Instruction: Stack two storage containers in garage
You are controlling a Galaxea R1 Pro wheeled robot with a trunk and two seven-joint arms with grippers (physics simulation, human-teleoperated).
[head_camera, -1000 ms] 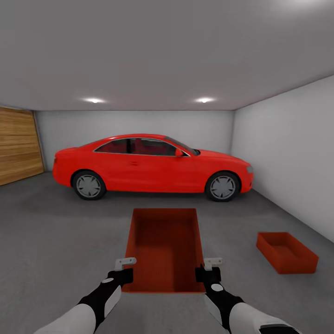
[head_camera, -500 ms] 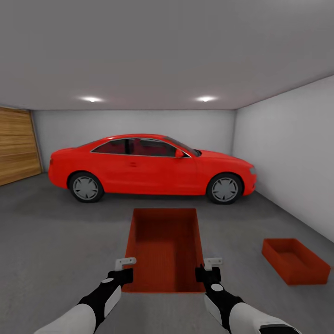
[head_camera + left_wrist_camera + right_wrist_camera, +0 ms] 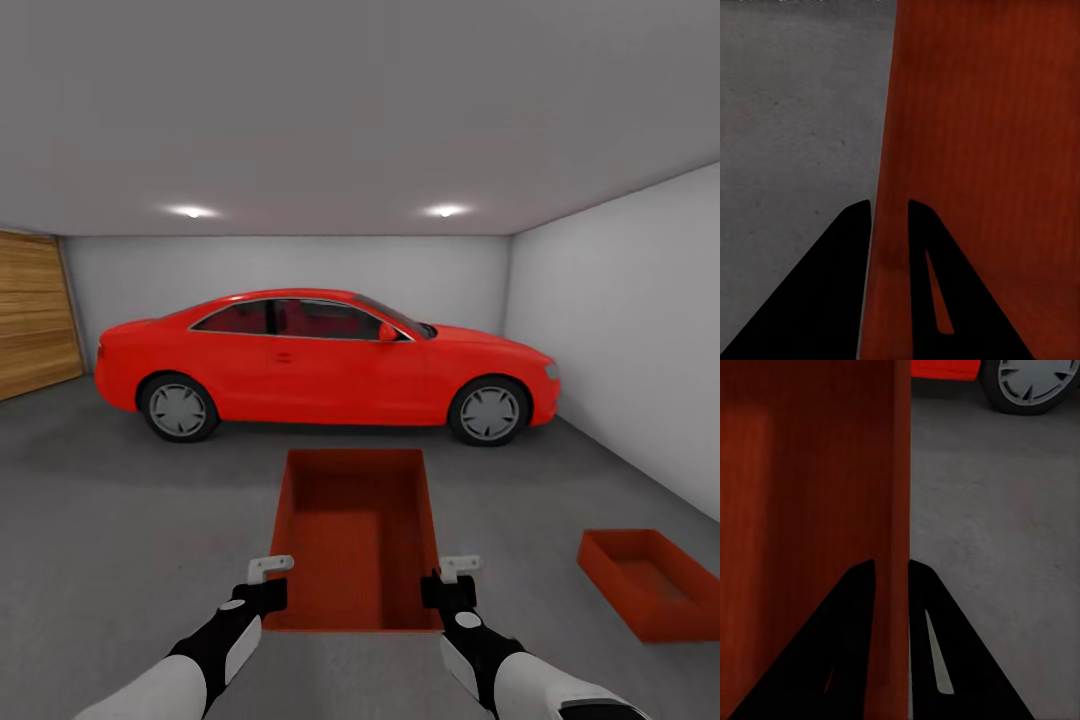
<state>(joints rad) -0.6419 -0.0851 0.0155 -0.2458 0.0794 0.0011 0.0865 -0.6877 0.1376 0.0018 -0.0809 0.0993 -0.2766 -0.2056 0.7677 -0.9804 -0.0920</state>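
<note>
**Garage: one bin carried by both arms, second bin on floor at right**

Head view: the held container (image 3: 355,535) is out in front of the robot, open side up, long axis pointing away toward the red car (image 3: 325,365). The left gripper (image 3: 270,575) is on its left wall near the close corner, the right gripper (image 3: 452,575) on its right wall near the close corner.

Left wrist view: left gripper (image 3: 889,225) fingers (image 3: 847,247) pinched on the thin left wall of the held container (image 3: 982,150), one finger outside, one inside. Almost no gap beyond wall thickness.

Right wrist view: same story. Right gripper (image 3: 892,581) fingers (image 3: 926,600) clamped on the right wall of the held container (image 3: 810,510), straddling it. Car wheel (image 3: 1035,382) visible beyond.

The second container (image 3: 650,580) sits on the floor (image 3: 120,500) at right, near the right wall (image 3: 630,330), well apart from the held one, angled, upright, nothing in it.

The floor is dark grey. Wooden slatted door (image 3: 35,310) on the left, car parked crosswise at the back wall, two ceiling lights (image 3: 190,212) on.
</note>
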